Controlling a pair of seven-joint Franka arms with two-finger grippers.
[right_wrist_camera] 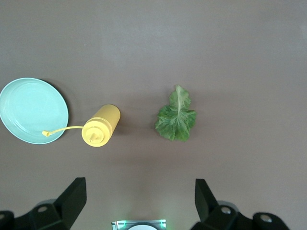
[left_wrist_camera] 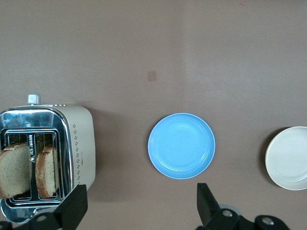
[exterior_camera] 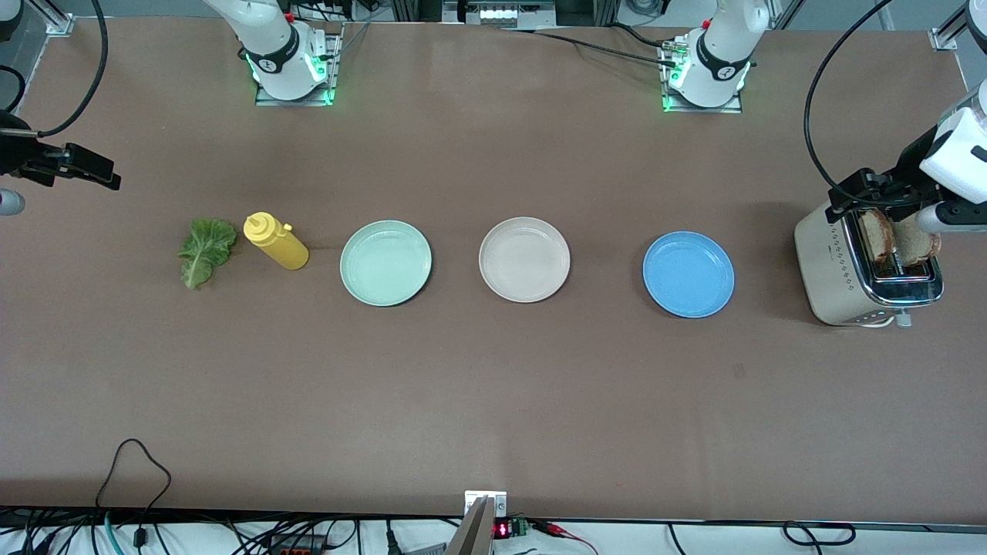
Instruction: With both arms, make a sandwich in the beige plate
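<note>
Brown matte bench (exterior_camera: 493, 401), cables trailing along its camera-side edge. Beige plate (exterior_camera: 524, 259) sits mid-bench, bare; taken as landmark. Toward the right arm's end from it: mint plate (exterior_camera: 385, 263), then yellow squeeze bottle (exterior_camera: 276, 240) standing upright, then lettuce leaf (exterior_camera: 206, 250) flat on the bench. Toward the left arm's end: blue plate (exterior_camera: 688, 274), then toaster (exterior_camera: 867, 266) with two toast slices (left_wrist_camera: 29, 168) standing in its slots. Left pincer (left_wrist_camera: 139, 211) up in the air over the toaster, fingers spread, holding nothing. Right pincer (right_wrist_camera: 139, 203) over the bench's edge past the lettuce, fingers spread, holding nothing.
</note>
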